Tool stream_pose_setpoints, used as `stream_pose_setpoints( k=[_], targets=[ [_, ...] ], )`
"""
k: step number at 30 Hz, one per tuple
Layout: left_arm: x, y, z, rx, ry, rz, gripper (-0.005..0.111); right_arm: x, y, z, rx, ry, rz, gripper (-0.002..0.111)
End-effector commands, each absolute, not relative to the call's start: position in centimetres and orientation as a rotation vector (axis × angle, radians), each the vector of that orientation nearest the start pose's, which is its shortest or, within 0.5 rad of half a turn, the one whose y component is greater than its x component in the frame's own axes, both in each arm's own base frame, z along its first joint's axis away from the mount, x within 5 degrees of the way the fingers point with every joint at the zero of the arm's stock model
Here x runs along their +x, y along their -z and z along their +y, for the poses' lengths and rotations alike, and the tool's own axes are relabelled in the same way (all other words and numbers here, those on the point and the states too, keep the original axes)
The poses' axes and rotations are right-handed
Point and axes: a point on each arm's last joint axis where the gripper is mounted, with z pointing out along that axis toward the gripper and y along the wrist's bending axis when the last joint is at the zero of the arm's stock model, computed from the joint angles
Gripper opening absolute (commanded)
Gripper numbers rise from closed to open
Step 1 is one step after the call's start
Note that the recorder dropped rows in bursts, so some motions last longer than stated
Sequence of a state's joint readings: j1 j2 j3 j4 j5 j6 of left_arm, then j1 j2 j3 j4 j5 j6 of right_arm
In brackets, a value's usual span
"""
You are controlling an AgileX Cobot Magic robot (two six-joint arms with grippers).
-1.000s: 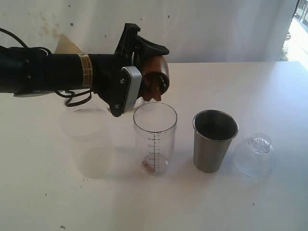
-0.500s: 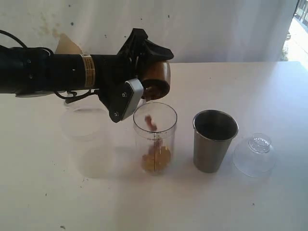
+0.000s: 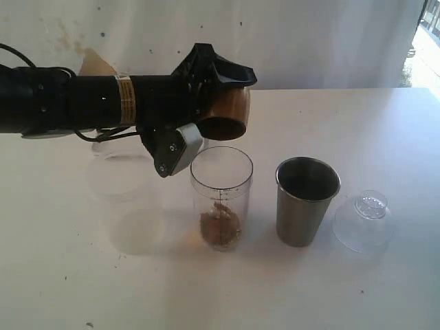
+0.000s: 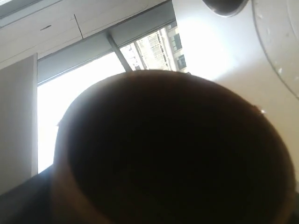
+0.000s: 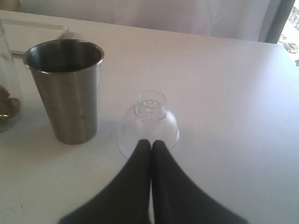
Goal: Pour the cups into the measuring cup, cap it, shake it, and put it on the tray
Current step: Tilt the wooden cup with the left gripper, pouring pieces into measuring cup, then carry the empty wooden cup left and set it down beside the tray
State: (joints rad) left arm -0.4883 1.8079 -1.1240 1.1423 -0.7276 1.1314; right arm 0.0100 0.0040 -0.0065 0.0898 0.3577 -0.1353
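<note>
Two cups are to be emptied, and the first pour is judged to be at or near its end. The small wooden cup (image 3: pixel 225 113) is held tipped mouth-down just above the open rim of the measuring cup (image 3: pixel 221 196), in whose bottom a low heap of brown pieces is seen. The cup is clamped by the left gripper (image 3: pixel 206 103), its jaws spread only as wide as the cup's body. Next, the wooden cup should be righted and set aside, and the steel tumbler (image 3: pixel 306 201), upright just beside the measuring cup, taken up without the cylinder being knocked. The right gripper (image 5: pixel 151 144) is seen pressed closed and empty, near the clear domed lid (image 5: pixel 148 123). A corner of the tray (image 5: pixel 32 32) is made out past the tumbler from that gripper.
</note>
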Motion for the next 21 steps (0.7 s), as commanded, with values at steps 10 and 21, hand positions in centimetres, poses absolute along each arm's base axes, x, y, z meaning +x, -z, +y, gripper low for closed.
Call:
stream_pose_setpoints(
  k=[10, 21],
  targets=[
    [31.3, -26.4, -23.8, 1.667, -0.433, 0.058, 0.0, 5.3, -18.2, 0.3, -0.081, 0.005, 1.832, 0.0],
    [36.0, -30.2, -18.9, 0.484, 0.148, 1.231, 0.0, 5.3, -18.2, 0.3, -0.081, 0.005, 1.832, 0.0]
  ],
)
